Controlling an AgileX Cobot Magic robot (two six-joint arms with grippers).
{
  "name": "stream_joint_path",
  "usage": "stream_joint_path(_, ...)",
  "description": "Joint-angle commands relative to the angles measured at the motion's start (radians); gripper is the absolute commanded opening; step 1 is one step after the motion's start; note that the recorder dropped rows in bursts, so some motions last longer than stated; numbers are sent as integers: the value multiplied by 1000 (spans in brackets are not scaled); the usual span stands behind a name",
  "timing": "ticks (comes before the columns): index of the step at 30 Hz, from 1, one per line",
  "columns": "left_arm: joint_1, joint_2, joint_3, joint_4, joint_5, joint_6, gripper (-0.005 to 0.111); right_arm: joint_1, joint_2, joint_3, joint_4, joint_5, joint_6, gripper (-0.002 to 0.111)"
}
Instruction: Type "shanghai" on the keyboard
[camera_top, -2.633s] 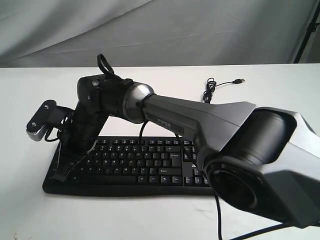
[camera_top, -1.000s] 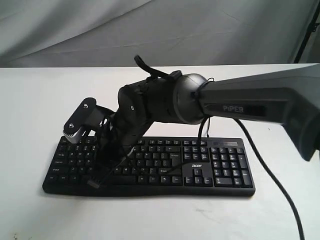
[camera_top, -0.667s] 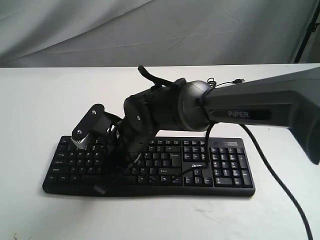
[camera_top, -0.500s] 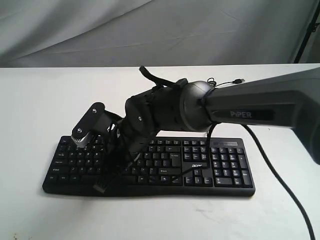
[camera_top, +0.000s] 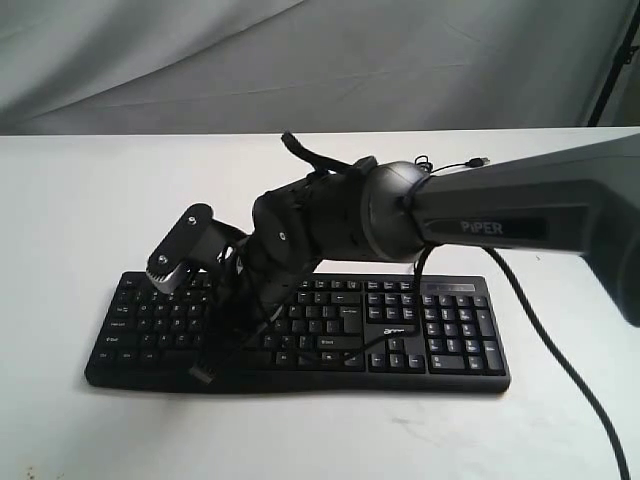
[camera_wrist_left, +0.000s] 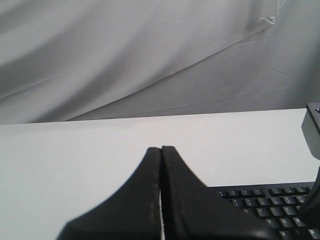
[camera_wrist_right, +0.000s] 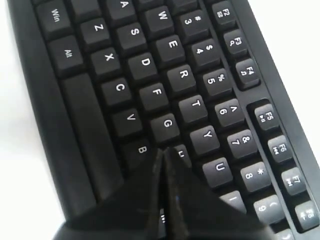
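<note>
The black keyboard (camera_top: 445, 335) lies across the white table, its number pad at the right. My right arm reaches over from the right, and its gripper (camera_top: 204, 373) points down at the letter keys. The right wrist view shows the keyboard (camera_wrist_right: 145, 62) close up, with my right gripper (camera_wrist_right: 164, 150) shut and empty. Its tips rest at the H key (camera_wrist_right: 181, 152), between B and G; I cannot tell whether they press it. My left gripper (camera_wrist_left: 161, 148) is shut and empty, held above bare table near the keyboard's corner (camera_wrist_left: 272, 205).
The thin black cable (camera_top: 430, 170) lies coiled behind the keyboard, its USB plug loose on the table. A grey cloth backdrop hangs behind the table's far edge. My right arm's own cable (camera_top: 560, 370) trails over the table at the right.
My right gripper has travelled from the keyboard's left end to the middle letter keys. In the last half second it has hardly moved.
</note>
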Motion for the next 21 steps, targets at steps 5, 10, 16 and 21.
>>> stream_joint_path(5, -6, -2, 2, -2, -5, -3, 0, -8, -1, 5, -4, -5, 2, 0)
stream_joint_path(10, -6, -2, 2, -2, -5, -3, 0, -8, 3, 9, -4, -8, 2, 0)
stream_joint_path(16, -6, -2, 2, -2, -5, -3, 0, -8, 20, 9, -4, -13, 2, 0)
stream_joint_path(21, -6, -2, 2, -2, -5, -3, 0, -10, 20, 9, -4, -11, 4, 0)
